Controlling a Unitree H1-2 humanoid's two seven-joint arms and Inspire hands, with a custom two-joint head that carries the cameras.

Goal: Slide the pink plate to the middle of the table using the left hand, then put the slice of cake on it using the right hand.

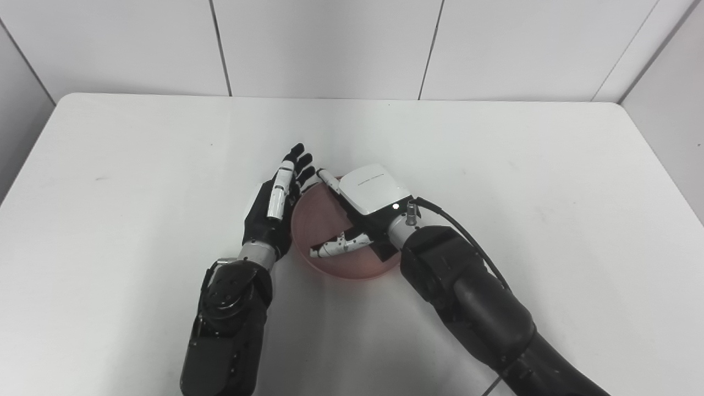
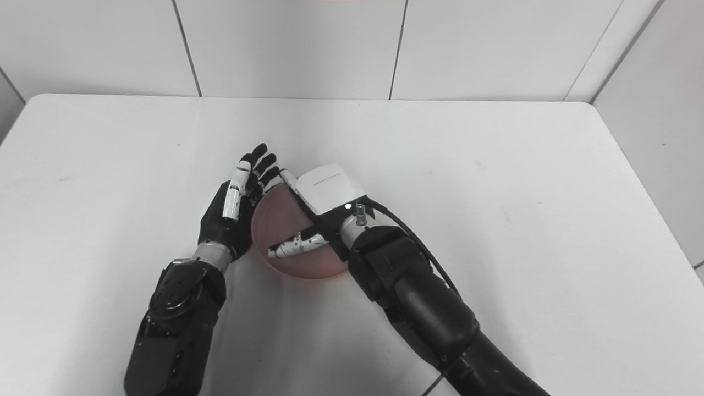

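The pink plate [image 1: 324, 220] lies near the middle of the table. My left hand [image 1: 278, 206] is open, its fingers straight, resting against the plate's left rim. My right hand [image 1: 366, 206] hovers palm down over the right half of the plate, also seen in the right eye view [image 2: 324, 201]. Its thumb [image 1: 335, 247] is spread out across the plate and one finger [image 1: 327, 179] points straight past the far rim. The pink surface between them is bare. No slice of cake shows in either view; whatever is under the right palm is hidden.
The white table [image 1: 522, 181] has rounded far corners and ends at white wall panels at the back. A black cable [image 1: 467, 236] runs along my right forearm. Nothing else shows on the table.
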